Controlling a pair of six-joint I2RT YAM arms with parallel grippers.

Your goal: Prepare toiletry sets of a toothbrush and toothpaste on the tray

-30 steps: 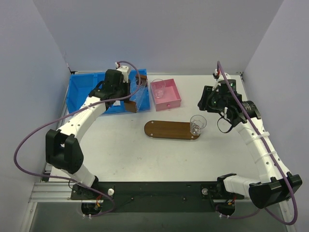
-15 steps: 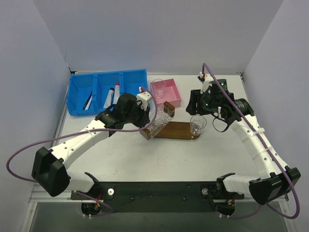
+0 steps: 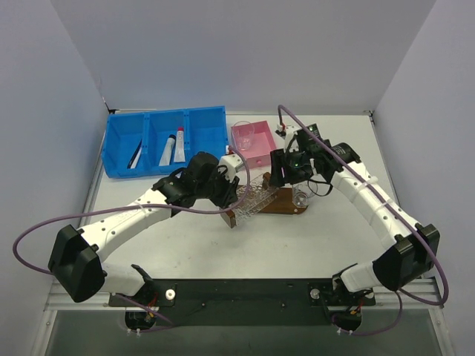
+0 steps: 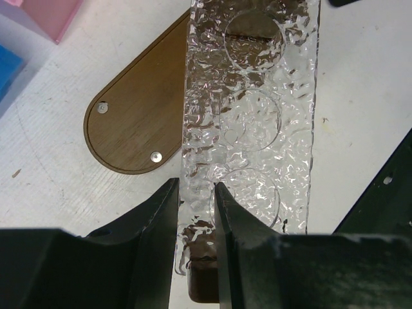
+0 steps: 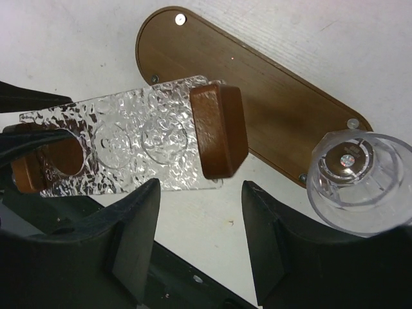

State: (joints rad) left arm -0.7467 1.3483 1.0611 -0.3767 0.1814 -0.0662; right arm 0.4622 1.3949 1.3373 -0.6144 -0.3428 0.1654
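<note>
Tray of dark brown wood lies about the middle of the table, its length running left to right. At its left end, on the near side, the left gripper has its fingers closed on the edge of a clear textured holder, a flat plate with three round holes and a brown wooden block at each end. The holder slants over the tray's left part; whether it touches the wood cannot be told. On the tray's right end stands a clear cup, upright. Just behind the tray, the right gripper hangs above the holder's far block with its fingers part open and nothing between them. Farther back, near the table's far edge, sits a pink box with a second clear cup inside. In the far left corner a blue bin holds two white toothpaste tubes in its middle compartment and a thin dark stick in its left one.
</note>
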